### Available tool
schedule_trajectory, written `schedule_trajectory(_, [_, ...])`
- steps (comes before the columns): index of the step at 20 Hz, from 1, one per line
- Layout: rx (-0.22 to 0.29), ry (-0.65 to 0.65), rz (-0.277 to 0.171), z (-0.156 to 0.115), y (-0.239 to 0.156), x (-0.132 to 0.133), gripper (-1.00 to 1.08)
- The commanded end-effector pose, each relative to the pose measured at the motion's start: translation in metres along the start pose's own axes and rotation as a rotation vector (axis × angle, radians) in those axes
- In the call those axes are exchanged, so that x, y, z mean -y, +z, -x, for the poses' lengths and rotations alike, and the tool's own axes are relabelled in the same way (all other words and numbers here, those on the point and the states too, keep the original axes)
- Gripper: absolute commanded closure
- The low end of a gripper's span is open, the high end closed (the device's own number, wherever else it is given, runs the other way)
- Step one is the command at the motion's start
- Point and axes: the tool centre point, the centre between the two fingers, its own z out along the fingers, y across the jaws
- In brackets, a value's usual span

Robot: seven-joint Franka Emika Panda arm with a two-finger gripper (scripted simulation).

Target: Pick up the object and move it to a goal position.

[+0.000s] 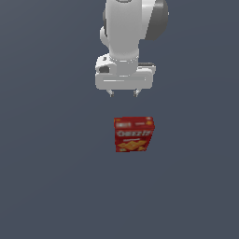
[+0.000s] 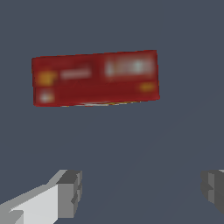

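Gripper [image 1: 123, 94] fingers are spread wide and nothing is held; it hangs above the grey tabletop [image 1: 46, 177], on the far side of the box and apart from it. Largest after the arm is the tabletop, on which the red Cheez-It cracker box [image 1: 134, 134] stands upright near the scene's middle, its printed front turned toward the exterior view. In the wrist view the box's narrow top panel [image 2: 95, 78] is seen, clear of both fingertips [image 2: 70, 192]. The box is judged light, stiff cardboard, somewhat crushable and smooth-sided. A hold across its two broad faces, near the top, is judged best, with moderate squeeze.
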Motion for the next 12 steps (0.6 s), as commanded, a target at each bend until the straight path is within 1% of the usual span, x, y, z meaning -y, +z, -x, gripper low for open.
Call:
schedule_trajectory(1, [0.000, 0.000, 0.000, 0.000, 0.000, 0.000, -0.92])
schedule_trajectory(4, [0.002, 0.007, 0.000, 0.000, 0.000, -0.003, -0.92])
schedule_trajectory(12, [0.013, 0.044, -0.002, -0.003, 0.001, -0.020, -0.92])
